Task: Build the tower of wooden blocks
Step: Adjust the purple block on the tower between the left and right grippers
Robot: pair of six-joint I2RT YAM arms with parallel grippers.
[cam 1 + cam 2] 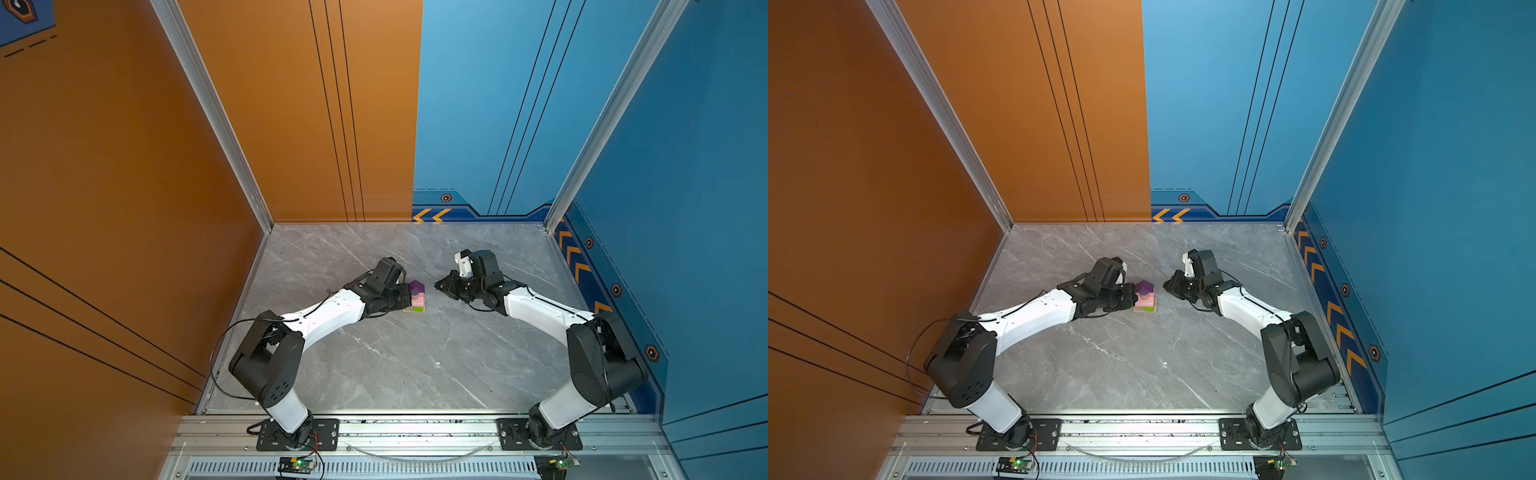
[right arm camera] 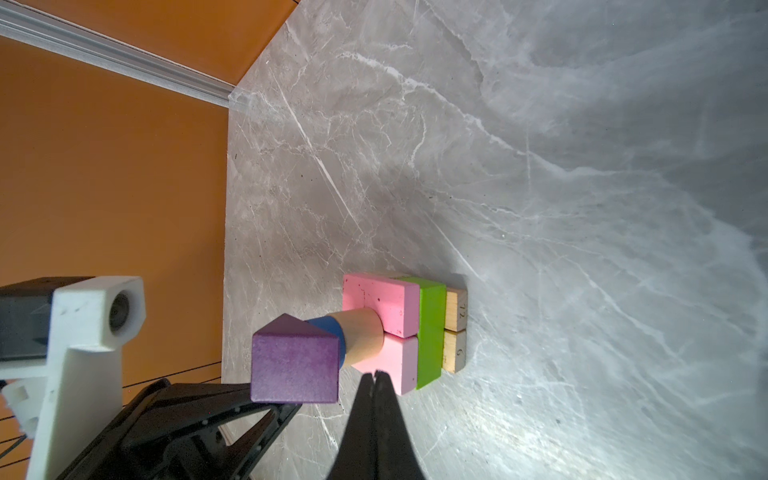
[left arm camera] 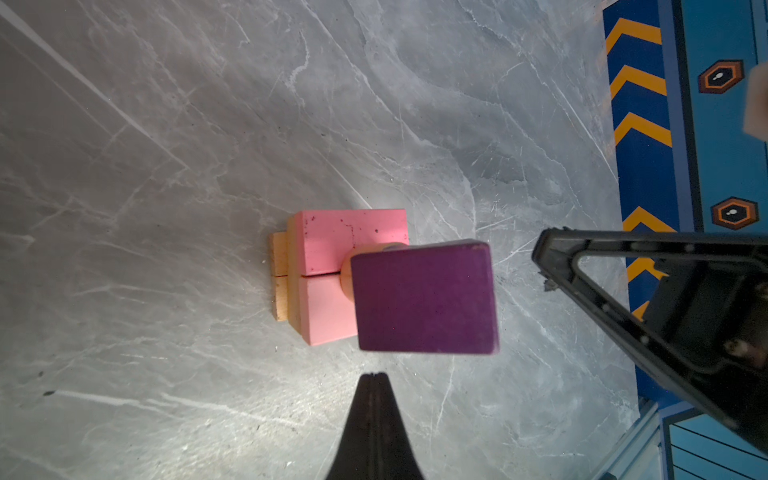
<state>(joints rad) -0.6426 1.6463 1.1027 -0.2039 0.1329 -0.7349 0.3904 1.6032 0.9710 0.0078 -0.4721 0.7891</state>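
Observation:
The wood block tower [image 1: 417,297] [image 1: 1145,296] stands mid-table between my two arms. In the right wrist view it shows two tan bars [image 2: 456,316] at the base, then a lime-green bar [image 2: 430,332], two pink slabs [image 2: 380,303], a tan cylinder [image 2: 361,336], a blue cylinder [image 2: 330,328] and a purple peaked block [image 2: 295,365] on top. My left gripper [image 1: 405,294] [image 3: 374,376] is shut and empty, close beside the tower's left. My right gripper [image 1: 438,285] [image 2: 376,374] is shut and empty, a short gap to the tower's right.
The grey marble table [image 1: 395,365] is boxed by an orange wall [image 1: 124,208] on the left and a blue wall [image 1: 685,208] on the right. An aluminium rail [image 1: 415,428] carrying both arm bases runs along the front edge.

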